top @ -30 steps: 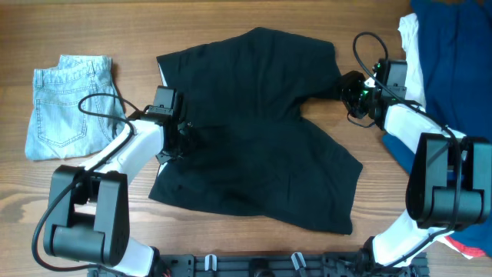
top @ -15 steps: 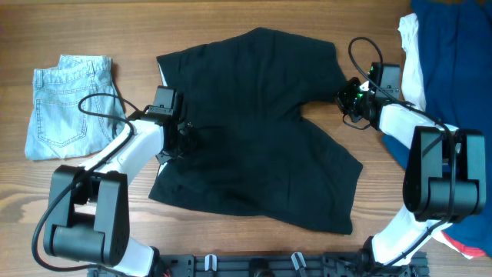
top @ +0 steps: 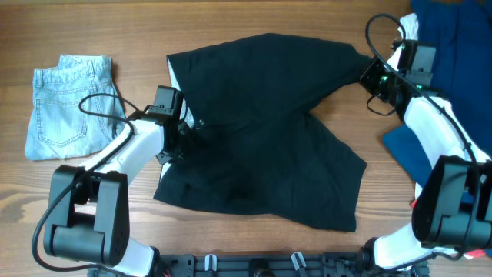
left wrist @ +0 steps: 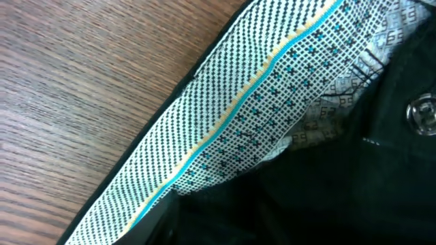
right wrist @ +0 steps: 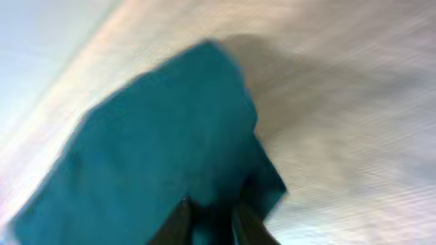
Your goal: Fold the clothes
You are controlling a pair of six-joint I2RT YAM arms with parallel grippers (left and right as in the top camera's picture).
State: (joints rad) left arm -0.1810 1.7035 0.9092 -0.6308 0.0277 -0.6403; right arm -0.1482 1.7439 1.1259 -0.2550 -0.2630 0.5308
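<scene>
The wooden table bears the black shorts spread across its centre, denim shorts well apart leftward. The right gripper pinches a leg corner. The left gripper sits at the waistband, its grip impossible to tell.

The right gripper has swung up and to the right, pulling one leg of the black shorts along in its closed fingers; that leg now stretches out toward the corner, and the shorts' left edge has slid slightly rightward
</scene>
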